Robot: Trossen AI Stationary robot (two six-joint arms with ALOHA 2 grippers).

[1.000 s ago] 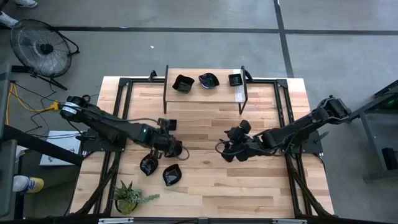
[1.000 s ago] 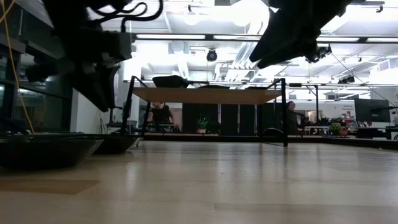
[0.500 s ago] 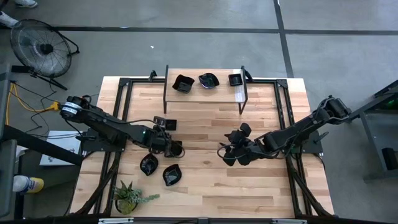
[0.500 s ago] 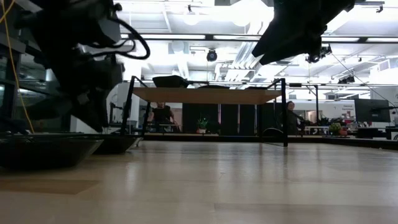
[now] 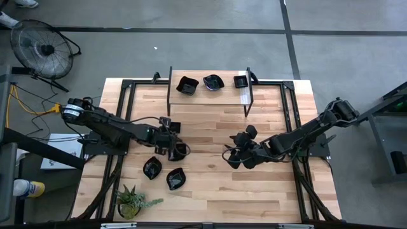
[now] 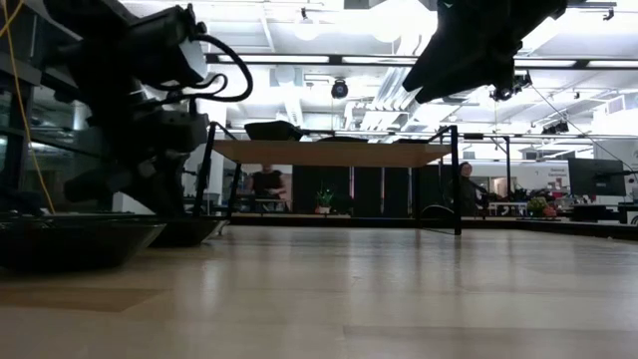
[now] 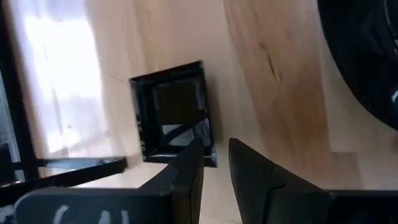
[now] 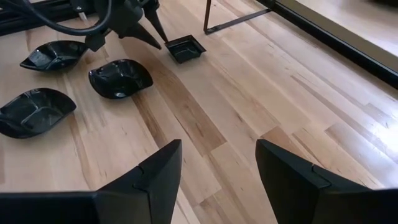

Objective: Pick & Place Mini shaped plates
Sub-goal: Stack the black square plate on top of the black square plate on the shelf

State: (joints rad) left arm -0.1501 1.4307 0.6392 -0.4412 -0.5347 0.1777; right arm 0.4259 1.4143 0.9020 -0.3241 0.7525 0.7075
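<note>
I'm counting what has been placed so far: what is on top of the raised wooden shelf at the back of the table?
Three black dishes sit on the shelf: a rounded-square dish, a wavy-edged dish and a small square dish. Nothing covers them.

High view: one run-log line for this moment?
left gripper: empty, above small square plate | right gripper: open, empty, mid-table | shelf: three plates

open right pincer (image 8: pixel 217 180) faces four black plates (image 8: pixel 120 78).

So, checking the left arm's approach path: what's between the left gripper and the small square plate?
Only bare wood: in the left wrist view, the left gripper hovers just short of the small square plate, with nothing between them.
</note>
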